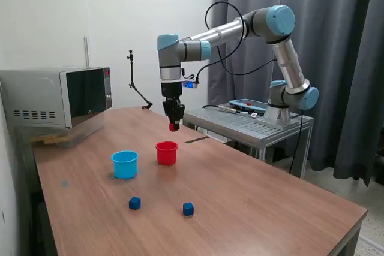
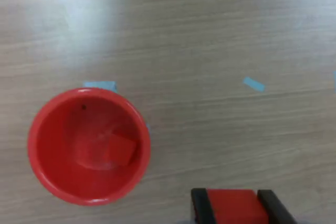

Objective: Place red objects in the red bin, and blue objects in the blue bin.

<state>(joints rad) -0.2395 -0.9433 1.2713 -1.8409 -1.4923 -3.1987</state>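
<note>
One red cube sits on the floor of the red cup, so that half of the sort is already partly banked. The gripper hangs in the air above the wooden table, just beyond and above the red cup in the exterior view, its fingers clamped on the second red cube, which shows pinched between the two black fingers in the wrist view. It is not over the cup mouth yet; the cup lies off to one side of the held cube, so I judge a short carry across and a release will finish the reds. The light blue cup stands just to the exterior view's left of the red cup, and whether anything lies inside it cannot be made out. Both dark blue cubes are on the near part of the table, one to the exterior view's left, the other to its right, well apart from either cup. Blue work is all ahead.
</note>
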